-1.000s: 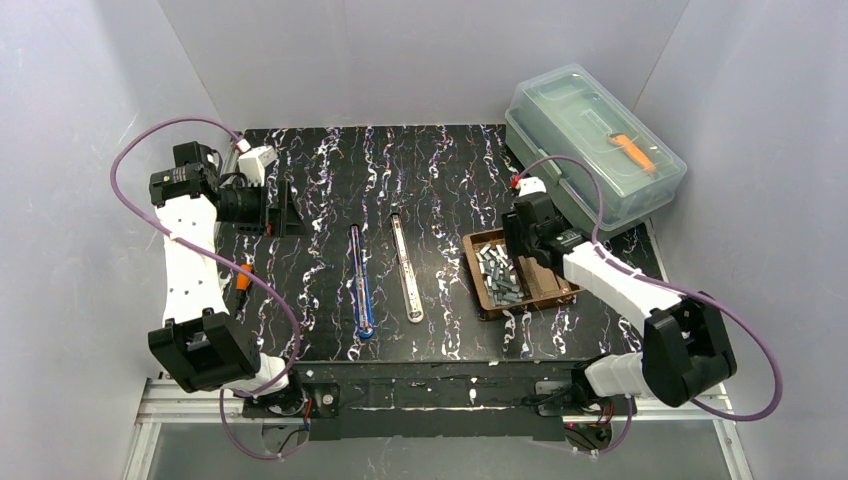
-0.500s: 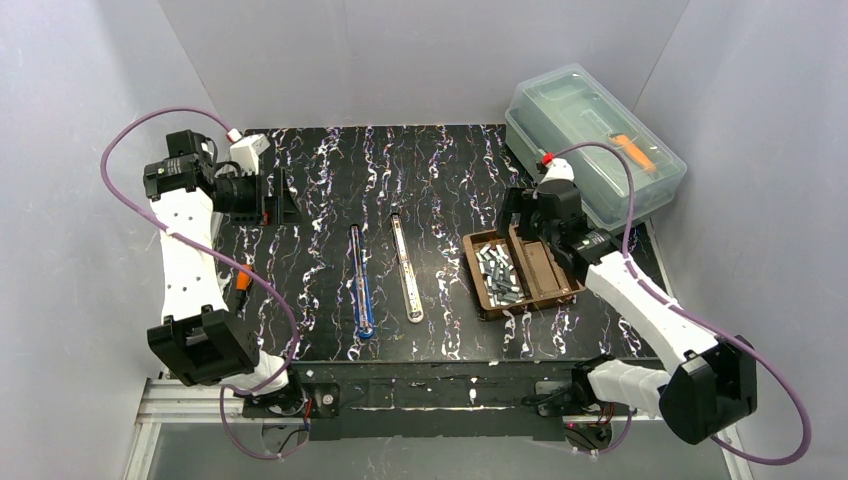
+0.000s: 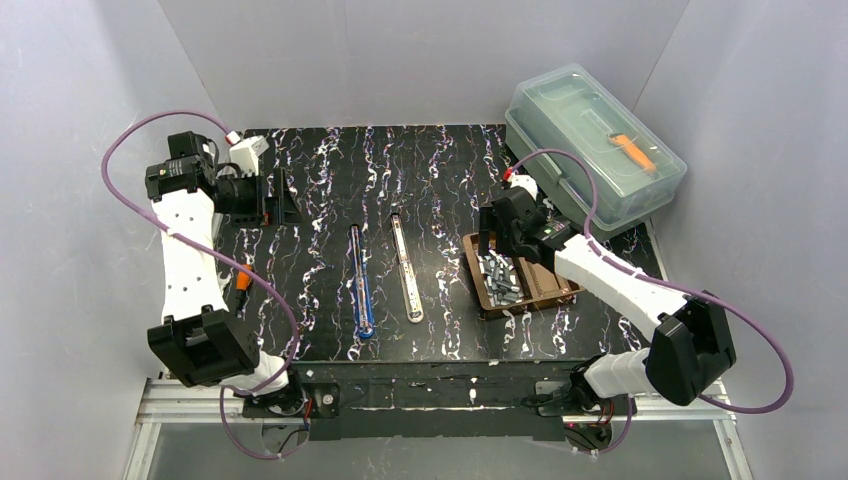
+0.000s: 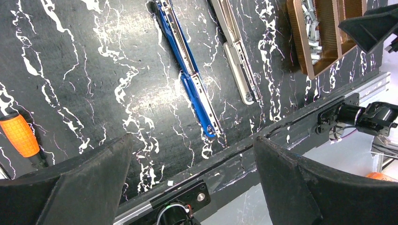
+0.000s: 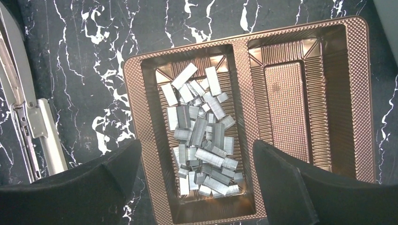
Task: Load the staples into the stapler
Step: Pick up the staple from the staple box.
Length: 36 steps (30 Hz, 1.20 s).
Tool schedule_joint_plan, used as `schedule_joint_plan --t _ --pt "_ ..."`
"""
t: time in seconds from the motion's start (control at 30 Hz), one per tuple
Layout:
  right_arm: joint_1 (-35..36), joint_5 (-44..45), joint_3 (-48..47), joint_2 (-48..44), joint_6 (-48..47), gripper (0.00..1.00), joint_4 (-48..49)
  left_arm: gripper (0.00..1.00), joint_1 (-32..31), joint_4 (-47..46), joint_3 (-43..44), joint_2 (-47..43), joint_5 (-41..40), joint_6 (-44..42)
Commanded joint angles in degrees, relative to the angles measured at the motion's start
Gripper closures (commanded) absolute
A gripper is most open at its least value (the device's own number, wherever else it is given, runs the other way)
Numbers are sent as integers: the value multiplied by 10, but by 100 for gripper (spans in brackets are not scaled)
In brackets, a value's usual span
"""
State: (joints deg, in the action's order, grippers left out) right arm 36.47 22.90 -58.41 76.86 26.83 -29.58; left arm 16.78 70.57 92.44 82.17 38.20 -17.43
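**Top view.** The left pincer (image 3: 283, 200) hung at about 10 o'clock on the black marbled table (image 3: 440, 170), its jaws wide apart and holding nothing. The right pincer (image 3: 497, 248) stood at 3 o'clock, also spread wide and empty, over the far end of the brown tray (image 3: 552, 290). The staples (image 3: 500, 282) lay heaped in the tray compartment nearer the table's middle. Near the centre lay a blue stapler (image 3: 360, 285) and a silver stapler (image 3: 406, 268), both opened flat and side by side. At 1 o'clock stood a clear lidded box (image 3: 590, 135).

A second before, the right pincer had been over the tray's middle. Half a second before, it had risen toward 12 o'clock. It had now come back down over the staple side. The left pincer had hardly shifted.

**Left wrist.** The left pincer (image 4: 192, 140) gaped over bare table, touching nothing. Only this view showed the blue stapler's (image 4: 190, 75) open channel close up. An orange tool handle (image 4: 19, 136) lay at 9 o'clock.

**Right wrist.** The right pincer (image 5: 197, 145) straddled the staples (image 5: 202, 140) from above, its black fingers (image 5: 319, 187) fully apart and gripping none. Whether they touched the tray (image 5: 244, 93) I cannot tell. Only here could single strips be told apart, crisscrossed in the left compartment. The silver stapler (image 5: 28, 112) lay at 9 o'clock.
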Motion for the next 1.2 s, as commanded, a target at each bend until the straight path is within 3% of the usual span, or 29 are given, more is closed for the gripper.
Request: schedule_joint_plan --t 0.0,0.07,0.17,0.5,1.17 --pt "8 -4 -29 -4 21 4 10 1 2 14 27 7 -11 14" --pt "18 -4 -38 15 26 5 3 1 2 14 29 7 -14 11" --pt "36 47 -60 46 41 15 -34 1 2 16 32 8 -12 13" --pt "44 73 -25 66 60 37 -12 1 0 26 36 7 14 16" --pt "38 52 77 75 95 40 17 1 -85 17 9 15 -7 24"
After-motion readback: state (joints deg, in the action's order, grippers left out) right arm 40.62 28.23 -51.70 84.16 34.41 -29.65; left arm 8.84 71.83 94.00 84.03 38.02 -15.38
